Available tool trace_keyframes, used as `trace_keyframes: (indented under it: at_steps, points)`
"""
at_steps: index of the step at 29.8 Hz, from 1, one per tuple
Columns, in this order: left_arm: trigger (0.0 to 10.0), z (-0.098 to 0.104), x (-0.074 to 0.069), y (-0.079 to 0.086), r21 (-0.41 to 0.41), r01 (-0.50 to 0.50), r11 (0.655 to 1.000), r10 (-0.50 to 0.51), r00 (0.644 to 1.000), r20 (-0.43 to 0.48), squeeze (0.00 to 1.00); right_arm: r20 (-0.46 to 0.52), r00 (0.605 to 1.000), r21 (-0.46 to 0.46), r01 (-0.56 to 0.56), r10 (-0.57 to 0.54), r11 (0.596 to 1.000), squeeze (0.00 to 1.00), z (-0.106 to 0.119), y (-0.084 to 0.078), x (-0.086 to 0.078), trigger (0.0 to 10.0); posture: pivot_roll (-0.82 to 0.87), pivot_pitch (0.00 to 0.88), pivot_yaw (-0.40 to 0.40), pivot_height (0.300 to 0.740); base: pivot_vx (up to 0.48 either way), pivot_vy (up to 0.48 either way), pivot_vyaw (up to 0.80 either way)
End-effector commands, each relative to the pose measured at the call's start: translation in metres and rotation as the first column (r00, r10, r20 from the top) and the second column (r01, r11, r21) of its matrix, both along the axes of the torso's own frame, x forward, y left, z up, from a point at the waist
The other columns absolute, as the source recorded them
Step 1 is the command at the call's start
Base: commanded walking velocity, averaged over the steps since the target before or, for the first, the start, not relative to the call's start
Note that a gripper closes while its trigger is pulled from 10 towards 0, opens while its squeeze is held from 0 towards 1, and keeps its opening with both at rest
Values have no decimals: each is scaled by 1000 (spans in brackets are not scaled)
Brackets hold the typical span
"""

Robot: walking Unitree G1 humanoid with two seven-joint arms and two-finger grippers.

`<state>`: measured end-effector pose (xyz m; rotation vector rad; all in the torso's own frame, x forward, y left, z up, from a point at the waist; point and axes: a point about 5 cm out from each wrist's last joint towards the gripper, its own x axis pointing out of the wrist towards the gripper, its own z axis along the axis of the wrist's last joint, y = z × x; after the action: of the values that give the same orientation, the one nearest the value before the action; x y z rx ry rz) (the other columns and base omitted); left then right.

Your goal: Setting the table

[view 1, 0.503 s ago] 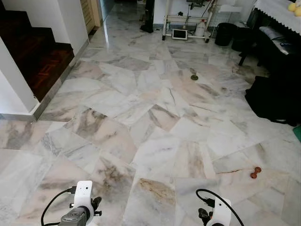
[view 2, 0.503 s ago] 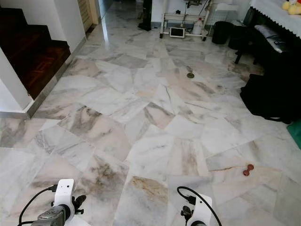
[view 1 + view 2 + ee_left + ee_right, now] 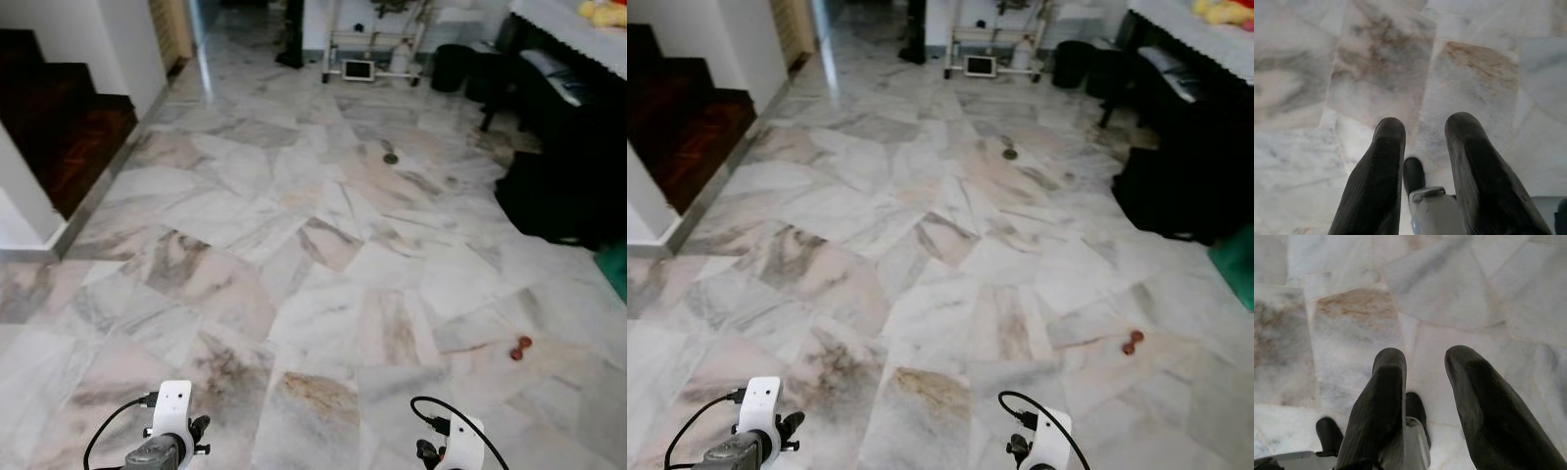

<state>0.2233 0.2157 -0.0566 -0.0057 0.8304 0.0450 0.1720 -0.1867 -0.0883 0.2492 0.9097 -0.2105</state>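
My left gripper [image 3: 1425, 128] hangs low over the marble floor, open, with nothing between its black fingers. My right gripper [image 3: 1425, 357] hangs the same way, open and empty, above pale tiles. Both white wrist housings show at the bottom of the head views, the left wrist [image 3: 172, 423] and the right wrist [image 3: 458, 443]. A table with a white cloth [image 3: 560, 22] stands far off at the back right, with yellow items [image 3: 602, 11] on it.
Dark wooden stairs [image 3: 61, 127] rise on the left behind a white wall. A black bag [image 3: 554, 196] sits under dark furniture on the right. A small red-brown object [image 3: 520, 348] and a floor drain [image 3: 391, 158] lie on the marble. A white rack [image 3: 372, 44] and black bin [image 3: 451, 67] stand at the back.
The whole picture has shifted a little and blurred, so the camera has moved. Both arms keep the same hanging pose.
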Motion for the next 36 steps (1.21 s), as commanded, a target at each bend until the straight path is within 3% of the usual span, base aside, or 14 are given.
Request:
trace_keyframes:
  at_steps: [1, 20, 23, 24, 36]
  points:
    - [10000, -2, -4, 1, -18, -27, 999, 27, 999, -17, 0, -20, 1000, 0, 14, -14, 1000, 0, -2, -2, -4, 10000, 49, 0, -54, 740, 0, 0, -738]
    - [10000, -2, -5, 5, -5, -59, 998, 59, 998, -17, 0, -36, 999, 5, 8, -8, 1000, 0, -4, 2, -8, 10000, 46, 0, -52, 740, 0, 0, -738]
    - [10000, -2, -4, 7, 9, -54, 999, 54, 998, -14, 0, -38, 999, 7, 7, -6, 1000, 0, -5, 3, -9, 10000, 46, 0, -50, 740, 0, 0, -738]
    - [10000, -1, -4, 9, 58, -20, 998, 21, 1000, -21, 0, -41, 999, 8, 5, -4, 1000, 0, -5, 4, -9, 10000, 46, 0, -50, 740, 0, 0, -738]
    - [10000, -2, -5, 8, 99, 26, 995, -22, 999, -38, 0, -58, 998, 12, -5, 5, 1000, 0, -7, 4, -13, 10000, 46, 0, -48, 740, 0, -73, -733]
